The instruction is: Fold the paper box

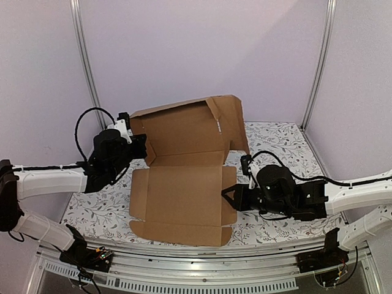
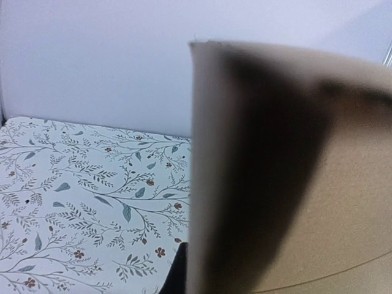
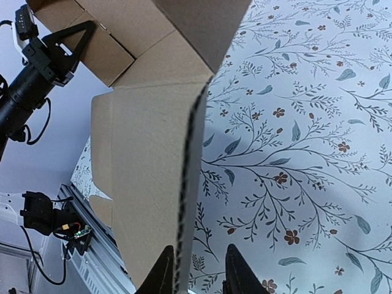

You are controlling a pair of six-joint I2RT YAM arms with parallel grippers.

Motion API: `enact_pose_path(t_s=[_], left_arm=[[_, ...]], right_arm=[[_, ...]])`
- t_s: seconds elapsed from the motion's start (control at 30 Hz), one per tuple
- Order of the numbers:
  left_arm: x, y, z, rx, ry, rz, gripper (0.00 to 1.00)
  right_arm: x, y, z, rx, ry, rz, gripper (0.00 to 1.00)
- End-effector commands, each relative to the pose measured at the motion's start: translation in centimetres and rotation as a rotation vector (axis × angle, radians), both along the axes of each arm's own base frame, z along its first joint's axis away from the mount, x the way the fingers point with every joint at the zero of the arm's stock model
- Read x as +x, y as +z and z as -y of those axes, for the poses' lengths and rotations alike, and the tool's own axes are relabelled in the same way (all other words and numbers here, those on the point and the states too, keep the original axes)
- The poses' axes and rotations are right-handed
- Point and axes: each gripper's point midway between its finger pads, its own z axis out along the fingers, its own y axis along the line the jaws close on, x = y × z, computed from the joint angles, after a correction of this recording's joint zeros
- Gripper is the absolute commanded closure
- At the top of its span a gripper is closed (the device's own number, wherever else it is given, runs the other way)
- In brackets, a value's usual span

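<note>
Environment: laboratory test cell. Enclosure consists of plain lilac wall panels [image 1: 184, 49] held by aluminium posts [image 1: 85, 55]. The table [image 1: 275, 138] (floral-print covering) carries an extruded rail [image 1: 202, 269] along its near edge, with robot arm bases [image 1: 82, 251] mounted there.

1 paper box [image 1: 180, 196], 1 flowered table cover [image 1: 282, 147], 2 arms (left arm [image 1: 49, 180], right arm [image 1: 361, 191]), 2 grippers (left gripper [image 1: 141, 148], right gripper [image 1: 228, 197]).

Walls [image 1: 202, 49]: plain pale lilac panels on three sides, unmarked. Metal uprights [image 1: 87, 61] stand at both rear corners. Table [image 1: 275, 141]: white cover printed with grey-green sprigs and small brown flowers. Metal rail [image 1: 202, 260] along the near edge. Light even, soft.
</note>
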Motion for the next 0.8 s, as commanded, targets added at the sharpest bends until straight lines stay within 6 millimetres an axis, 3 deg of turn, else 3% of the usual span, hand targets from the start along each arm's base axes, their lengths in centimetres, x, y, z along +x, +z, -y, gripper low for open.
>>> enact_pose_path(t_s=[0.0, 0.33, 0.53, 0.77], left_arm=[[-0.6, 0.4, 0.0, -0.072, -0.012, -0.025, 1.0], [-1.1, 0.0, 1.4, -0.227, -0.113, -0.107, 1.0], [-1.8, 1.0, 3.2, -0.377, -0.246, -0.118, 1.0], [-3.6, 3.2, 6.6, -0.558, -0.528, -0.092, 1.0]], right_arm=[[-0.3, 1.2, 0.7, 0.109, -0.01, 0.037, 0.79], [-1.8, 4.4, 2.5, 0.345, 0.05, 0.171, 1.0], [-4.1, 7.7, 2.0, 0.481, 0.202, 0.276, 1.0], [-7.8, 11.1, 0.4, 0.606, 0.447, 0.399, 1.0]])
